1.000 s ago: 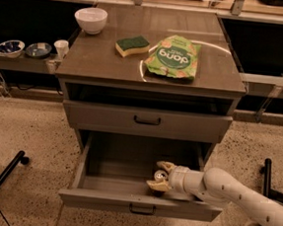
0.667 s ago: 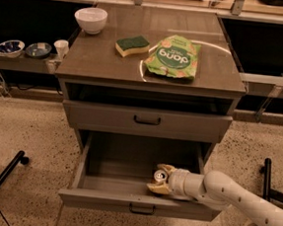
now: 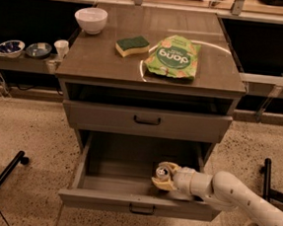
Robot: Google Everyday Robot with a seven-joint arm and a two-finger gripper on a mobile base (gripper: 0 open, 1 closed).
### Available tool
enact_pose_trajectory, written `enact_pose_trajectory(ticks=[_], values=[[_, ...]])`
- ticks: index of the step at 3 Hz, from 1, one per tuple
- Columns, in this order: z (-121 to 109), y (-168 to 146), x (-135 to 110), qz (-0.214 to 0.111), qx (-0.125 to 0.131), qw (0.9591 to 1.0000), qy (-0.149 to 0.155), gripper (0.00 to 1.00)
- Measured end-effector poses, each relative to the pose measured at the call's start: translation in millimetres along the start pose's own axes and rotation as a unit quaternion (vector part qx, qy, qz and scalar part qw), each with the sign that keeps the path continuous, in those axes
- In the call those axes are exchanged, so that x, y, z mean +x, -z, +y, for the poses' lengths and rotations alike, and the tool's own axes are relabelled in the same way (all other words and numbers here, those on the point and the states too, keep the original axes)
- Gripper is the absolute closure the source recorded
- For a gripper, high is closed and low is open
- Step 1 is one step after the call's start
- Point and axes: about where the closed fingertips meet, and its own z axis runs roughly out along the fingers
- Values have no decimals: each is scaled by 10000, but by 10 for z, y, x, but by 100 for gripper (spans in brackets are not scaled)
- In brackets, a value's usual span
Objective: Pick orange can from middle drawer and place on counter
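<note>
One orange can (image 3: 161,172) stood in the open middle drawer (image 3: 133,203), with the gripper (image 3: 164,176) clenched around it. The counter (image 3: 101,62) held one bowl (image 3: 90,20), one sponge (image 3: 132,45) and one green bag (image 3: 173,57). Since a second before, can and gripper had barely shifted.

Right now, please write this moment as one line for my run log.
stage: pick | gripper: inside open middle drawer, right side, at orange can | counter: orange can not yet placed
</note>
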Motion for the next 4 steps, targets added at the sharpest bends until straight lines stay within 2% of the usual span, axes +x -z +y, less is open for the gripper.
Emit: enact_pose_trajectory(ticks=[1, 2, 3, 4], values=[[79, 506, -755, -583, -33, 9973, 451, 98], [176, 1268, -1631, -988, -57, 9907, 936, 100], [46, 1940, -2309, -1170, -116, 9870, 1095, 100], [-495, 2453, -2828, -1525, -209, 9871, 452, 100]])
